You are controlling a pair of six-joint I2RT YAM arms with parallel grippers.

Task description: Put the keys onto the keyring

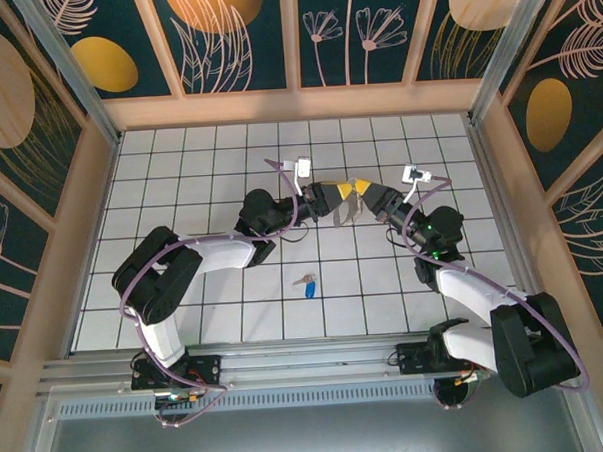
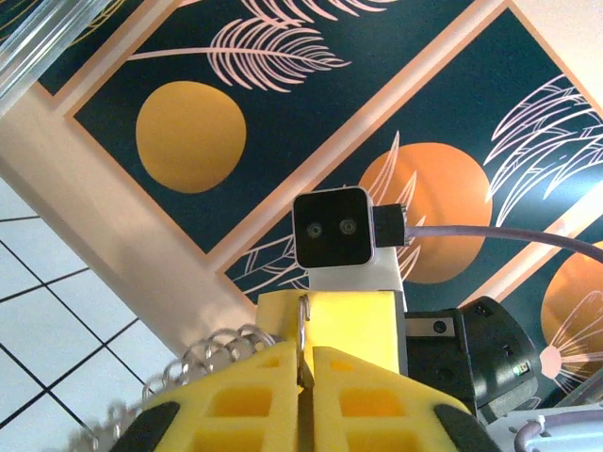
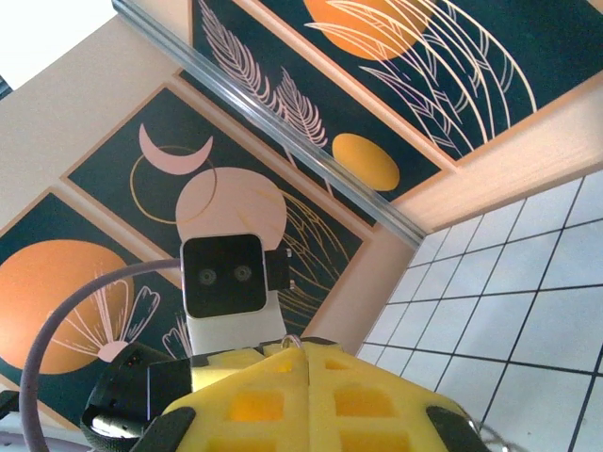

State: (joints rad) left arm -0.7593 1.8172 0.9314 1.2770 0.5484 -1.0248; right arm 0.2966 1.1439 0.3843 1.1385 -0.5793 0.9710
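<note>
Up close, the left gripper (image 2: 303,367) has its yellow pads nearly closed, pinching the thin wire of the keyring (image 2: 303,325) at their seam. The ring's coiled bits run off to the lower left in the left wrist view. Directly opposite, tip to tip, we see the right gripper (image 1: 368,194), pads pressed together w/ a sliver of wire showing at the seam in its own wrist view. From the top cam, both grippers meet above the middle of the white tiled surface (image 1: 199,170), arms reaching in from either side, & the pale loop hangs just below the meeting point; whether it touches the tiles we cannot tell. Well apart from it, nearer the arm bases, the blue-headed key (image 1: 307,284) lies flat on the tiles, w/ neither gripper near it. Dark patterned panels (image 1: 223,39) w/ orange discs wall in the workspace.
</note>
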